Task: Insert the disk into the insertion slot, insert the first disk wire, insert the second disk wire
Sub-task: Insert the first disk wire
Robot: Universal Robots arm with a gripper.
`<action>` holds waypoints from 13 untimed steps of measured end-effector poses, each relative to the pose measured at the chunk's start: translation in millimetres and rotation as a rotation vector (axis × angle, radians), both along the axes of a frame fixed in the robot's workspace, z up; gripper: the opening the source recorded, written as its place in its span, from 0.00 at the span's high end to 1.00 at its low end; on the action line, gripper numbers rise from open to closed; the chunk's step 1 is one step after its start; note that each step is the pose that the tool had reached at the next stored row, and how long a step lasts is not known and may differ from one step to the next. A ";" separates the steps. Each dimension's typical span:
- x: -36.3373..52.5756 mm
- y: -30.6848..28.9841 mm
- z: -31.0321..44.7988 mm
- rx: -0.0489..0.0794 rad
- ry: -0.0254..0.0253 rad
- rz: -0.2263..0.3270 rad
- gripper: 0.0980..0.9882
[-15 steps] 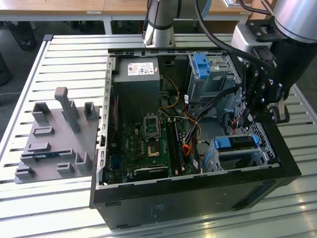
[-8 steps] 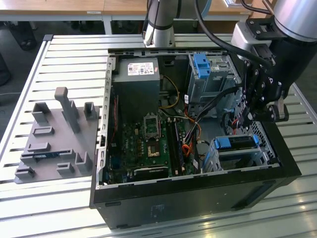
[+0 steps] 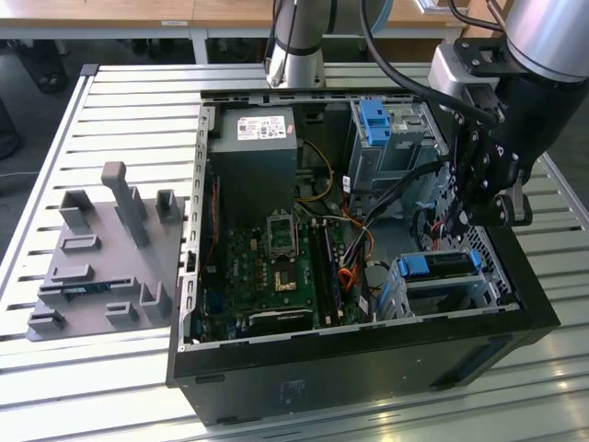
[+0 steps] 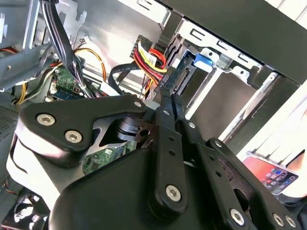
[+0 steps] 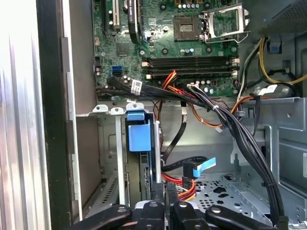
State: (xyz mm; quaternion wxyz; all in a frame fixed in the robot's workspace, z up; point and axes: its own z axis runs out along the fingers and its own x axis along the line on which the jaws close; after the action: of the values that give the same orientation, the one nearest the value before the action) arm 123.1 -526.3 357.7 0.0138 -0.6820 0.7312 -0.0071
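While the gripper (image 4: 167, 97) hangs at the drive bay, a skewed plug is the main hazard.
The flat silver hard drive in its bright blue plastic carrier (image 3: 419, 267) sits inside the low silver-grey perforated metal cage (image 3: 479, 293), at the near end of the black computer case (image 3: 368, 368) on the exterior view's right, upon the slatted metal surface (image 3: 129, 101). The fingers (image 4: 163, 125) are clenched on nothing, near a small black plastic plug (image 4: 167, 80) fed by red and yellow wires (image 4: 149, 56), just beside the drive's edge. If the plug meets its socket tilted, it could jam or bend contacts; a thin pinch could let it twist. The thick black cable bundle (image 5: 240, 139) and the loose blue flat connector (image 5: 199, 167) lie near and could snag.
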 end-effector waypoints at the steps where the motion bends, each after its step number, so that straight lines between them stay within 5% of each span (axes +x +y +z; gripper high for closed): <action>1: 0.5 0.8 -0.5 0.000 0.0003 -0.003 0.92; 6: 2.3 4.6 -1.4 0.000 0.0039 -0.022 0.83; 10: 2.8 6.7 -1.8 0.000 0.0156 -0.037 0.83; 13: 6.0 7.5 -2.9 0.000 0.0189 -0.044 0.83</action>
State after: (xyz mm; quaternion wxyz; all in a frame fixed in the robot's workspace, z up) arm 129.1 -518.8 354.8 0.0066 -0.6659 0.7460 -0.0011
